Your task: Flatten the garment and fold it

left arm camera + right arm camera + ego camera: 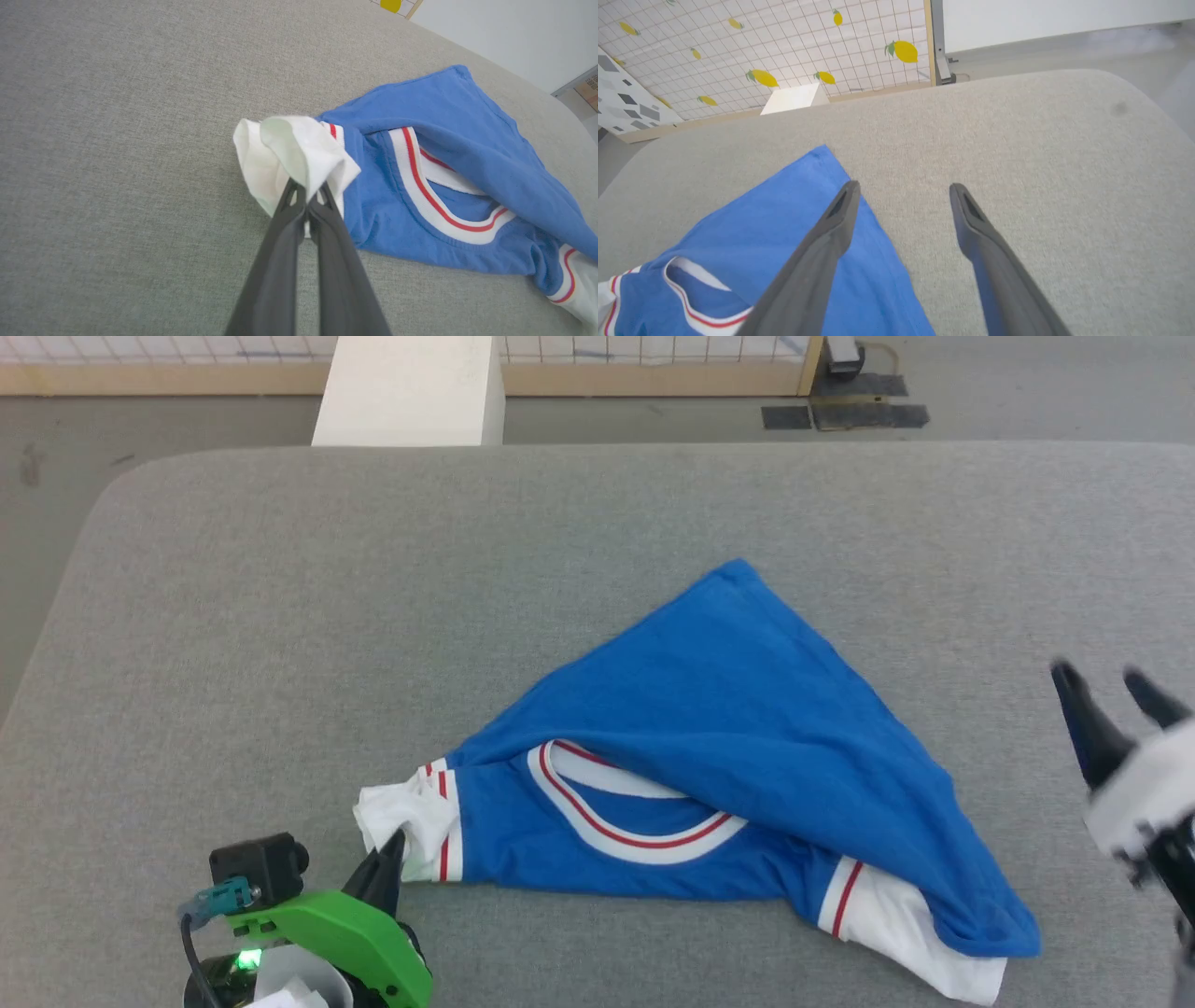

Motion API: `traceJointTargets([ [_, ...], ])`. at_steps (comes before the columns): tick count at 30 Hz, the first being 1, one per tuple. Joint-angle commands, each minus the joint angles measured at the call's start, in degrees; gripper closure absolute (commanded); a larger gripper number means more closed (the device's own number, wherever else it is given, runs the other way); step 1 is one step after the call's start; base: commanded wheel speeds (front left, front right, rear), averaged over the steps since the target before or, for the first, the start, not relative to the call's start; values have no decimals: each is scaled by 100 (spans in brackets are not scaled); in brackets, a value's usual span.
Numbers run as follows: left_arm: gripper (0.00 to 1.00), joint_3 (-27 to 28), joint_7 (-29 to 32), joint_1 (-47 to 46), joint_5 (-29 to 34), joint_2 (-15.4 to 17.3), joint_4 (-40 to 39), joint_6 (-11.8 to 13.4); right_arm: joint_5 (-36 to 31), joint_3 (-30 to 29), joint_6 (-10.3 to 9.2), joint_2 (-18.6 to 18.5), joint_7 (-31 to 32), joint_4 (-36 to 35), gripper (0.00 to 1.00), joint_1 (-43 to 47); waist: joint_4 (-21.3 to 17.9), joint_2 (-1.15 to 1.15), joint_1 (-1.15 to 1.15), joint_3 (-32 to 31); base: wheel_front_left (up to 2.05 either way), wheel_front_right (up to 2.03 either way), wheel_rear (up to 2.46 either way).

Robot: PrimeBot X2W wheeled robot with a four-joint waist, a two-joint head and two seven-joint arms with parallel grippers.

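Lying crumpled in a rough triangle, the jersey T-shirt (747, 709) sits centre-right in the head view on the bench (280, 616), a grey woven-cloth surface with rounded corners. Its royal-blue knit looks soft and matte. It is folded over itself so that one point reaches toward the upper middle of the frame and a long fold runs down to the lower right. The round collar (644, 845), trimmed in white with a red stripe, opens at the lower middle, partly covered by the blue fold. A white short sleeve (411, 812) with red stripes bunches at the lower left; the other sleeve (924, 933) spills out at the lower right.

The left claw (306, 186), two long dark fingers, is clenched on the bunched white sleeve. The right claw (1106, 679), blurred at the right edge of the head view, is released, its fingers spread, well apart from the shirt.

Bare bench lies left of, above and right of the shirt. Beyond its far edge are grey floor (187, 420) and a white block (411, 392).
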Motion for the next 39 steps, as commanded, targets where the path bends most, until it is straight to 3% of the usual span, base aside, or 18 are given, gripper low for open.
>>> traceJointTargets([
  [1,100,-4,-24,-23,-8,33,-47,7,-116,138,-8,49,-107,159,0,-306,155,0,0,200,0,0,0],
  [7,100,-26,-79,-242,4,7,-112,-48,-627,796,-8,14,-260,1365,0,-1611,498,0,0,691,0,0,0],
  [13,100,-127,-125,-538,-10,-75,-34,-188,-1312,1466,-8,-263,-177,2681,0,-3004,922,0,0,1308,0,0,0],
  [23,100,-221,-310,-1008,-76,-233,250,-446,-2022,2104,-8,-467,974,4407,0,-4410,1378,0,0,2042,0,0,0],
  [31,100,-249,-402,-1075,-84,-279,436,-472,-1721,2657,-8,-464,1860,4979,0,-4537,1331,0,0,2045,0,0,0],
  [32,100,-249,-407,-1079,-82,-272,455,-472,-1612,2639,-8,-461,1917,4981,62,-4518,1298,0,0,1993,0,0,0],
  [33,100,-247,-411,-1080,-79,-264,465,-470,-1545,2622,-8,-473,1889,4939,100,-4507,1270,0,0,1950,0,0,0],
  [39,100,-212,-427,-989,-57,-188,514,-408,-711,2140,-8,-486,1040,4298,100,-4148,981,0,0,1370,0,0,0],
])
